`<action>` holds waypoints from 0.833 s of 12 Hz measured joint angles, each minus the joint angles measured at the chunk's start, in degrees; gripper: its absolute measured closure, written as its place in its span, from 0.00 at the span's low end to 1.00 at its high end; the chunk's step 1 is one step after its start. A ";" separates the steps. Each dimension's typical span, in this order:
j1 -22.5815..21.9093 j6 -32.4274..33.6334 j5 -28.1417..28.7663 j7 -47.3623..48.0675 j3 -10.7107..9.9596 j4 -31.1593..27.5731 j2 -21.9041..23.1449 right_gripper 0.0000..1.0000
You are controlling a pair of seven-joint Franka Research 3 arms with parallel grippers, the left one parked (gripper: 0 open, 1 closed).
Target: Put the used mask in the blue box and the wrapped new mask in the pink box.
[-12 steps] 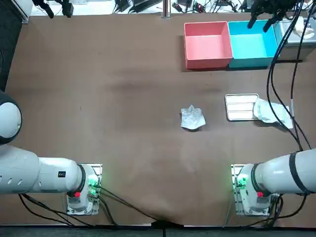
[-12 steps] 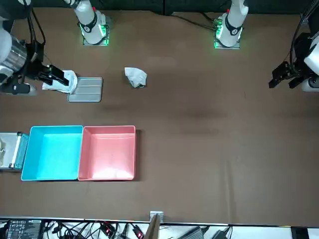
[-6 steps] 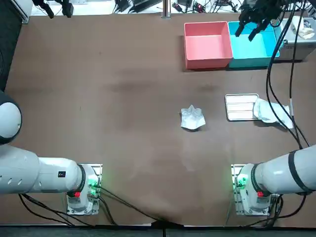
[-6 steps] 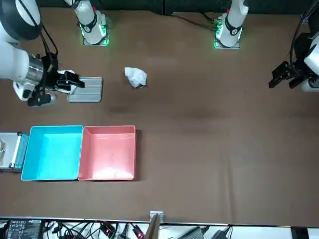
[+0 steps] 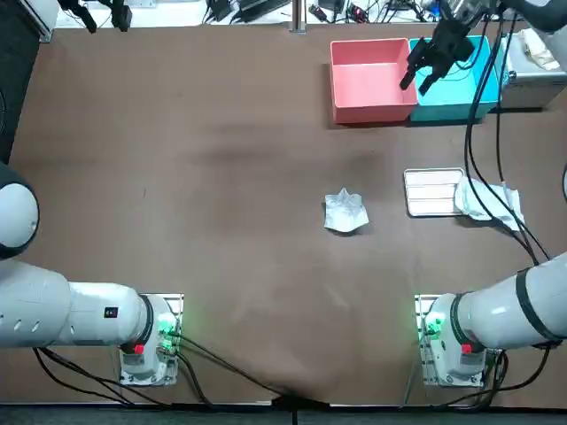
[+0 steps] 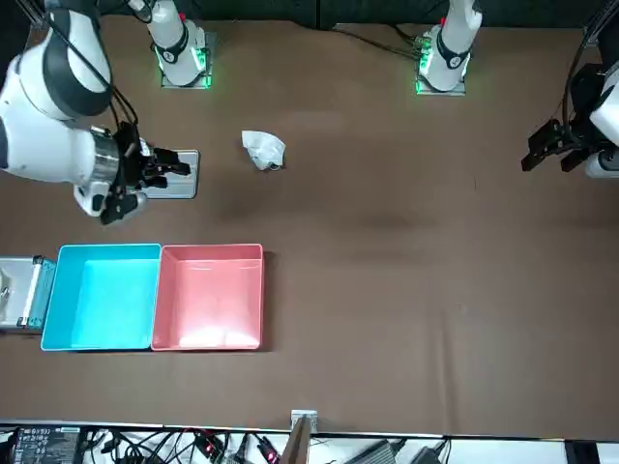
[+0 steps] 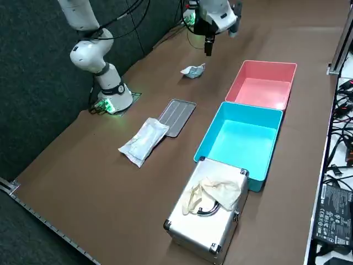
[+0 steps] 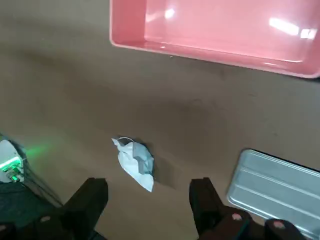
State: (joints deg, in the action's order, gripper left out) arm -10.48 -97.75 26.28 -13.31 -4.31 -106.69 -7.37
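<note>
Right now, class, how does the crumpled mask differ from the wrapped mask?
The crumpled mask is balled up and bare; the wrapped mask lies flat in packaging. The crumpled mask sits alone mid-table; the wrapped mask lies beside the metal tray. Both are whitish, on the table, unboxed. The right gripper hovers above, jaws open, empty.

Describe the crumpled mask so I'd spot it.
Over the brown table hangs the open right gripper; look from the pink box toward the robot. Mid-table, apart from the metal tray, lies the used mask: a bare crumpled wad, unlike the flat wrapped mask.
</note>
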 joint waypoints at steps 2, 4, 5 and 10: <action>-1.67 -1.65 1.27 -0.86 0.03 -1.88 -0.40 0.00; -3.84 -2.67 1.60 -0.92 0.09 -3.78 -0.50 0.00; -4.98 -2.83 1.63 -0.95 0.12 -4.89 -0.50 0.02; -9.93 -9.04 1.65 -1.85 0.20 -12.45 -0.61 0.04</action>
State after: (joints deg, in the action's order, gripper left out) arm -20.41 -106.79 27.93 -15.15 -4.11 -119.14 -7.98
